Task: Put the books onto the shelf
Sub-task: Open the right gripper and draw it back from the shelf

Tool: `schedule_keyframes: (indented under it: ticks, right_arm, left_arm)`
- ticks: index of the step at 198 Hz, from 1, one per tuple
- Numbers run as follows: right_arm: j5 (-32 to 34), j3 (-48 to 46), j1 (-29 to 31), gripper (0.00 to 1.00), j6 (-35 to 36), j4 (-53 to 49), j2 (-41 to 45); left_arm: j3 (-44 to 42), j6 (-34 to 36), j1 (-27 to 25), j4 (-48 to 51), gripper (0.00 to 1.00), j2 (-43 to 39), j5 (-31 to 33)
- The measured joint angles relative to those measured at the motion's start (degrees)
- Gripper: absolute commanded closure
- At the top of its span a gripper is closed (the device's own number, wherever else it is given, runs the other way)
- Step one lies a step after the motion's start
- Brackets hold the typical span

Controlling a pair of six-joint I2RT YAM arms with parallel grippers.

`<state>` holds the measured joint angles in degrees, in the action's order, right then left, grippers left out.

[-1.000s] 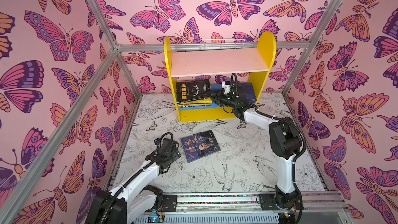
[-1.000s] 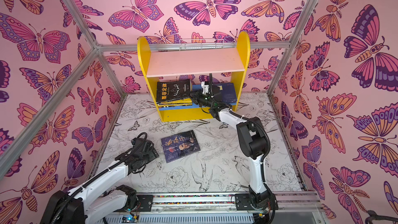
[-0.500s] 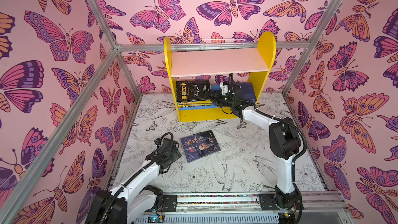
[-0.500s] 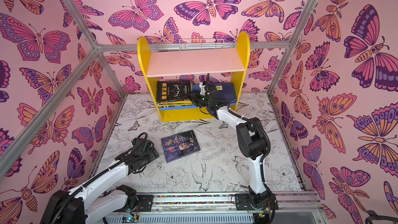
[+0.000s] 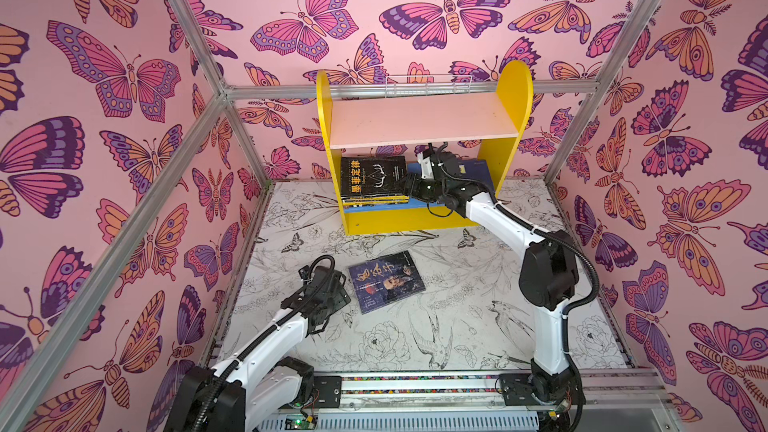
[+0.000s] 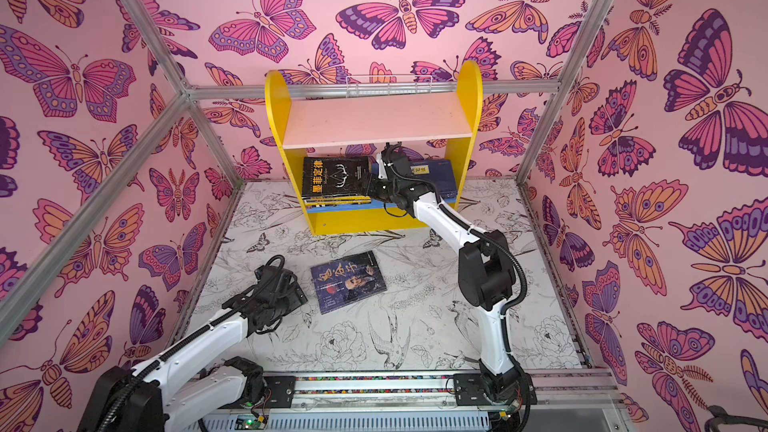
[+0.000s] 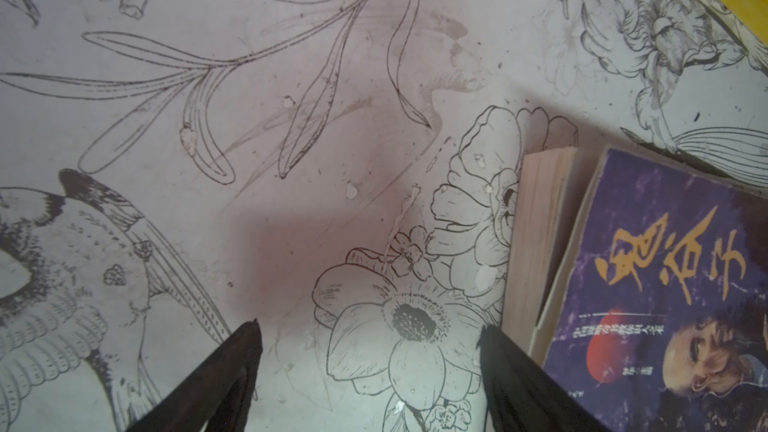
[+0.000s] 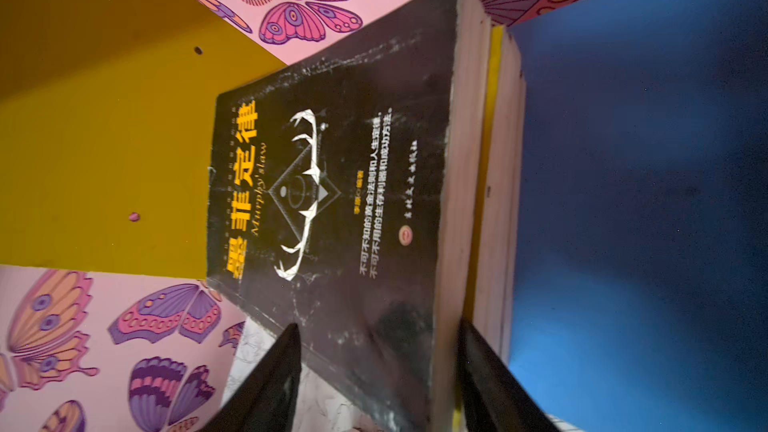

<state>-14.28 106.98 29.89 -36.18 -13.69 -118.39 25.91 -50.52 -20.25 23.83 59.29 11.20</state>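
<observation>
Reaching into the lower tier of the shelf [image 5: 515, 89], the right hand [image 5: 408, 187] sits at the near corner of a black book [image 5: 372, 176] that has gold characters and a white antler design. From where I stand its two fingers are spread apart, one on the cover side and one on the page-edge side, and they do not look to be pinching it. The right wrist view shows that right hand [image 8: 376, 328] parted around the same corner. The black book lies flat, cover up, on top of a small stack of yellow-edged books [image 5: 374, 200] at the left end of the blue lower board [image 5: 386, 209], close to the yellow side panel. At the right end of that board, behind the arm, navy books [image 5: 482, 169] also lie flat. The pink upper board [image 5: 419, 122] sits above them with a wire rail [image 5: 428, 85] along its back. Out on the table [image 5: 457, 326], well apart from the shelf, a dark blue book [image 5: 386, 282] with gold characters and an old man's face lies flat, cover up. The left hand [image 7: 370, 326] hovers low over the table just beside that book's page edge, its fingers wide apart over the drawn flowers. Whether the nearer finger touches the book I cannot tell.
</observation>
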Motion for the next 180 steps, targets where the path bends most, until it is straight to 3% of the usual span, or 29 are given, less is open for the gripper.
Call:
schedule_keyframes:
  ticks: [26,61,114,147,180]
  right_arm:
    - [3.3,0.1,0.0,0.38,5.0,-4.7,0.5]
    - [2.7,0.1,0.0,0.39,11.2,-7.2,1.4]
    - [3.7,-0.3,5.0,0.51,22.8,-13.2,3.8]
    - [1.5,1.6,8.8,0.65,23.6,-13.9,4.1]
    - [-3.1,12.2,9.3,0.77,19.4,-11.9,-0.6]
  left_arm:
    - [0.8,1.1,0.0,-0.2,0.16,0.2,-0.9]
    - [1.6,2.3,0.0,-0.8,0.16,0.4,-2.1]
    - [2.0,3.1,0.0,-1.6,0.17,0.9,-3.8]
    - [2.1,3.1,0.0,-2.0,0.17,2.2,-4.0]
    - [2.3,3.1,0.0,-2.6,0.17,3.4,-4.4]
